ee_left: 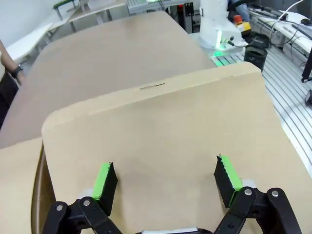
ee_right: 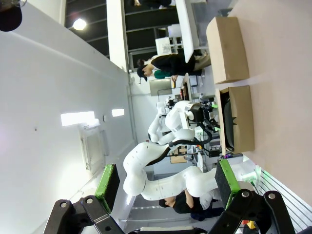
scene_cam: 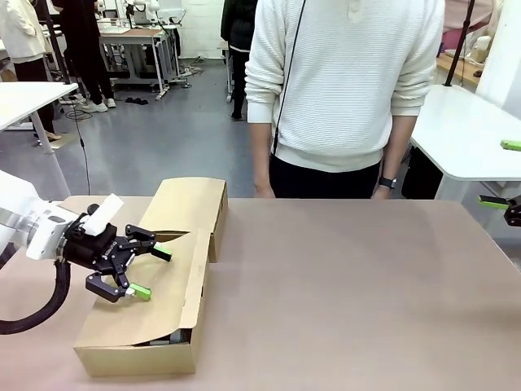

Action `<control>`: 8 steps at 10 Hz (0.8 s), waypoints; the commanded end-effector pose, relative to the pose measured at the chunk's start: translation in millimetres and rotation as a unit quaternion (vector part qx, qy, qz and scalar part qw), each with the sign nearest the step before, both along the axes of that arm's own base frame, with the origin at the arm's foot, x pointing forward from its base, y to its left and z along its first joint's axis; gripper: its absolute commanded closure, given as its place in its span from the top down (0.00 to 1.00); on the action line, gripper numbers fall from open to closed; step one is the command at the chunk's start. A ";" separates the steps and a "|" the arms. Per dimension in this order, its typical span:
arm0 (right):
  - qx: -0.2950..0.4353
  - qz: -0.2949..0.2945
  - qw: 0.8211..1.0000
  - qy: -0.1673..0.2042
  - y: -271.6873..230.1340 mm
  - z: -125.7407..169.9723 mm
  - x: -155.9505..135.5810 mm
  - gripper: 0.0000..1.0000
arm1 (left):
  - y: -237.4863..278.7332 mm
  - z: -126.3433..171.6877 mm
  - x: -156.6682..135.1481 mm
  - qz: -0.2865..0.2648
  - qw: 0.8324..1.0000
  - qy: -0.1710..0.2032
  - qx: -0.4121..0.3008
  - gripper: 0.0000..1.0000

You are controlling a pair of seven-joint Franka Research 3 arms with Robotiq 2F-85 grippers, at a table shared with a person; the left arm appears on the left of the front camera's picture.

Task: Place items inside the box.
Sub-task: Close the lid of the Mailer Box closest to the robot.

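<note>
While my left gripper (scene_cam: 140, 272) hangs over the cardboard box (scene_cam: 146, 326), its 2 green-padded fingers (ee_left: 105, 181) are spread wide with nothing between them. Right under my fingertips is the box's flap (ee_left: 161, 161), lying almost shut over the opening, and I can't tell if the pads actually touch it. Past my fingertips, on the far side, a second box (scene_cam: 189, 205) stands. Through the gap at the box's front corner, below my gripper, something dark (scene_cam: 163, 340) sits inside; too hidden to say which item it is. My right gripper (ee_right: 165, 187) is way off at the table's other edge, jaws also wide apart and holding nothing. A person (scene_cam: 346, 90) in a white sweater stands across the table (scene_cam: 350, 301) from me.
</note>
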State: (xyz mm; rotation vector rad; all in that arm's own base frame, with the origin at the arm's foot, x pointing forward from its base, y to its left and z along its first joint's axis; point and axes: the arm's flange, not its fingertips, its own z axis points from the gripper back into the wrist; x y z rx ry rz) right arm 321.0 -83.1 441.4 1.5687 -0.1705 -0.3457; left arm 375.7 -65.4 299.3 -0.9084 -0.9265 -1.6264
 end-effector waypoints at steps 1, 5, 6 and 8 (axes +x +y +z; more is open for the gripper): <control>0.004 -0.004 1.000 0.007 2.0 4.1 -2.9 1.00 | -6.7 -14.7 -27.4 0.004 1.000 -0.018 -0.002 1.00; 0.004 -0.004 1.000 0.007 2.0 4.1 -2.9 1.00 | 4.0 3.1 -27.0 0.008 1.000 -0.019 -0.020 1.00; 0.004 -0.004 1.000 0.007 2.0 4.1 -2.9 1.00 | 13.0 18.0 -27.4 0.010 0.999 -0.013 -0.042 1.00; 0.004 -0.004 1.000 0.007 2.0 4.1 -2.9 1.00 | 35.0 57.5 -25.5 0.016 0.995 0.068 -0.074 1.00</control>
